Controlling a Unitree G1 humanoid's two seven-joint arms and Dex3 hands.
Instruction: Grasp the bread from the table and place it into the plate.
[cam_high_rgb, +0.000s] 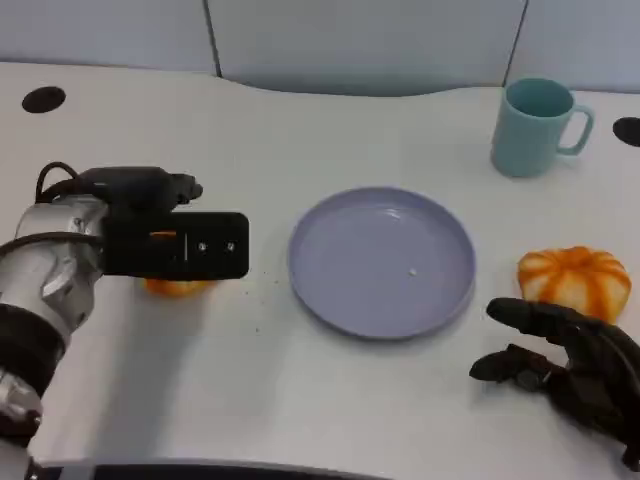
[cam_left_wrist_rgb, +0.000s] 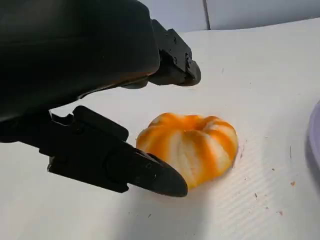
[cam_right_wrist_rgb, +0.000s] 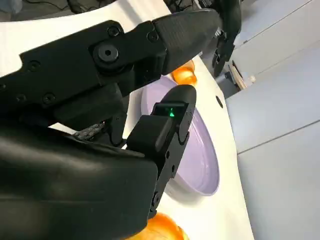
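Bread (cam_left_wrist_rgb: 192, 145) sits below spread left hand (cam_left_wrist_rgb: 100, 100) fingers; plate (cam_high_rgb: 381, 262) bare; right hand (cam_high_rgb: 570, 360) loose, holding nothing.

Plate (cam_high_rgb: 380, 262) mid-table (cam_high_rgb: 300, 120); one bread (cam_high_rgb: 178, 288) left under left hand (cam_high_rgb: 175, 245), another bread (cam_high_rgb: 574, 280) right, mug (cam_high_rgb: 538, 126) behind

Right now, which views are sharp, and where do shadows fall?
Head view: even light, slightly soft; faint shadow under the left hand. Left wrist view: bread sharp, dark fingers shade the table beside it. Right wrist view: near black shell blurred, plate clearer.
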